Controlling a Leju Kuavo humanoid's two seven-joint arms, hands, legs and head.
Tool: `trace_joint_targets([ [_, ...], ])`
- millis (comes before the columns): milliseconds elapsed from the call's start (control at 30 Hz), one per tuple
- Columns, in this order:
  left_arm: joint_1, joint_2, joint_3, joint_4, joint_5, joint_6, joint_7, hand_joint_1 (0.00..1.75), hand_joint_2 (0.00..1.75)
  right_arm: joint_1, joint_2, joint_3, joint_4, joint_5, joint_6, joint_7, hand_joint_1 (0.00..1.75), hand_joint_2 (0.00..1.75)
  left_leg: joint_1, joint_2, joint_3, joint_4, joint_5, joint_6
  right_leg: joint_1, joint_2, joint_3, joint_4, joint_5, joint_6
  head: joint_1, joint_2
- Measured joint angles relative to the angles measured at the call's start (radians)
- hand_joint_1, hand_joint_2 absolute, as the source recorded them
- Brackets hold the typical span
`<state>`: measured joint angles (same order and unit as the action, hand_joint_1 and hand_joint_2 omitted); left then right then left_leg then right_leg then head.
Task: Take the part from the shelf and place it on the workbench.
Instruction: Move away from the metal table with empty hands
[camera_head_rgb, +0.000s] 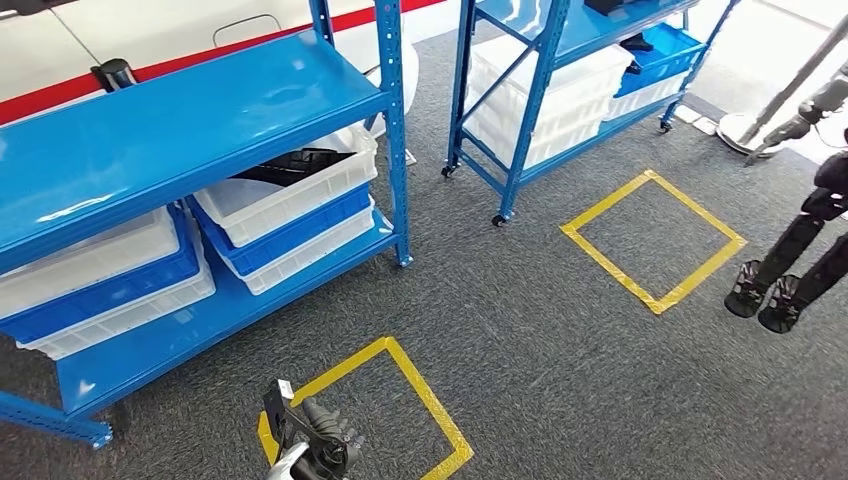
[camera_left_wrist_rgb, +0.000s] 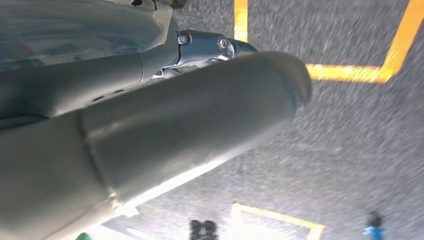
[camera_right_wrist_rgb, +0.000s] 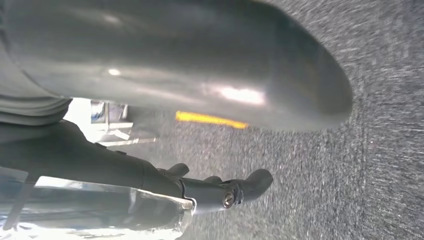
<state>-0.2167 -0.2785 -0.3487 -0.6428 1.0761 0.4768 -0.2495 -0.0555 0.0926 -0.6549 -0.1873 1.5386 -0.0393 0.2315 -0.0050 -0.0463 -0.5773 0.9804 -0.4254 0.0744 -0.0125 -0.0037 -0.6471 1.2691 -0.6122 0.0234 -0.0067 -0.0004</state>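
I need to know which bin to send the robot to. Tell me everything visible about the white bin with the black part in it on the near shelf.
The white bin looks like glossy plastic, rectangular, open-topped, with a thick rolled rim. It sits level on top of a stack, resting on a blue bin, which sits on another white one, on the lower board of the blue shelf. A dark, flat, ribbed part lies inside, tilted, partly hidden under the upper board. No hand touches it.

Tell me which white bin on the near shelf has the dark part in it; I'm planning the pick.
The upper white bin at the right end of the near shelf: a black part lies in it. No part shows in the other bins.
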Motion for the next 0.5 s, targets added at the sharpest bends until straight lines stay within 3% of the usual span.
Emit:
trace_joint_targets([
  [33, 0.001, 0.000, 0.000, 0.000, 0.000, 0.000, 0.000, 0.00, 0.00, 0.001, -0.001, 0.000, 0.000, 0.000, 0.000, 0.000, 0.00, 0.00, 0.002, -0.017, 0.000, 0.002, 0.000, -0.002, -0.004, 0.001, -0.002, -0.009, 0.014, 0.011, 0.000, 0.000],
  [67, 0.002, 0.000, 0.000, 0.000, 0.000, 0.000, 0.000, 0.00, 0.00, 0.001, -0.003, 0.000, 0.000, 0.000, 0.000, 0.001, 0.00, 0.00, 0.005, -0.034, 0.001, 0.005, -0.002, -0.006, -0.010, 0.005, 0.016, -0.058, 0.044, 0.024, 0.000, 0.000],
  [133, 0.002, 0.000, 0.001, 0.000, 0.000, 0.000, 0.000, 0.00, 0.00, 0.000, -0.002, 0.000, 0.001, 0.000, 0.000, 0.001, 0.00, 0.00, 0.009, -0.062, -0.003, 0.018, -0.009, -0.020, -0.022, 0.041, 0.070, -0.193, 0.105, 0.048, 0.003, 0.000],
  [200, 0.003, 0.000, 0.000, 0.000, 0.000, 0.000, 0.000, 0.00, 0.00, -0.002, -0.001, 0.000, 0.002, 0.000, 0.001, 0.001, 0.00, 0.00, 0.007, -0.083, -0.013, 0.029, -0.014, -0.035, -0.025, 0.075, 0.097, -0.255, 0.127, 0.045, 0.007, 0.000],
  [267, 0.004, 0.001, 0.001, -0.001, 0.000, -0.001, 0.001, 0.00, 0.00, -0.003, 0.000, 0.000, 0.003, 0.000, 0.001, 0.001, 0.00, 0.00, 0.008, -0.101, -0.022, 0.031, -0.012, -0.045, -0.024, 0.067, 0.097, -0.253, 0.128, 0.028, 0.004, 0.000],
  [300, 0.005, 0.002, 0.001, -0.001, 0.000, -0.001, 0.001, 0.00, 0.00, -0.005, 0.000, 0.000, 0.003, 0.000, 0.001, 0.002, 0.00, 0.00, 0.010, -0.098, -0.026, 0.034, -0.013, -0.049, -0.025, 0.056, 0.097, -0.254, 0.129, 0.021, 0.001, 0.000],
  [367, 0.006, 0.004, 0.001, -0.001, 0.000, -0.002, 0.001, 0.00, 0.00, -0.004, 0.001, 0.000, 0.003, 0.000, 0.001, 0.002, 0.00, 0.00, 0.010, -0.047, -0.050, 0.083, -0.043, -0.056, -0.026, 0.031, 0.100, -0.255, 0.129, 0.004, -0.005, 0.000],
  [433, 0.005, 0.004, 0.001, -0.001, 0.000, -0.005, 0.004, 0.00, 0.00, -0.001, 0.001, 0.000, 0.003, 0.000, 0.001, 0.002, 0.00, 0.00, 0.010, 0.020, -0.113, 0.208, -0.106, -0.063, -0.019, 0.002, 0.102, -0.255, 0.125, -0.010, -0.011, 0.000],
  [500, 0.007, 0.004, 0.001, -0.001, 0.000, -0.008, 0.007, 0.00, 0.00, 0.002, 0.000, 0.000, 0.003, 0.000, 0.001, 0.003, 0.00, 0.00, 0.013, 0.041, -0.173, 0.321, -0.143, -0.066, -0.012, -0.031, 0.103, -0.255, 0.121, -0.017, -0.012, 0.000],
])
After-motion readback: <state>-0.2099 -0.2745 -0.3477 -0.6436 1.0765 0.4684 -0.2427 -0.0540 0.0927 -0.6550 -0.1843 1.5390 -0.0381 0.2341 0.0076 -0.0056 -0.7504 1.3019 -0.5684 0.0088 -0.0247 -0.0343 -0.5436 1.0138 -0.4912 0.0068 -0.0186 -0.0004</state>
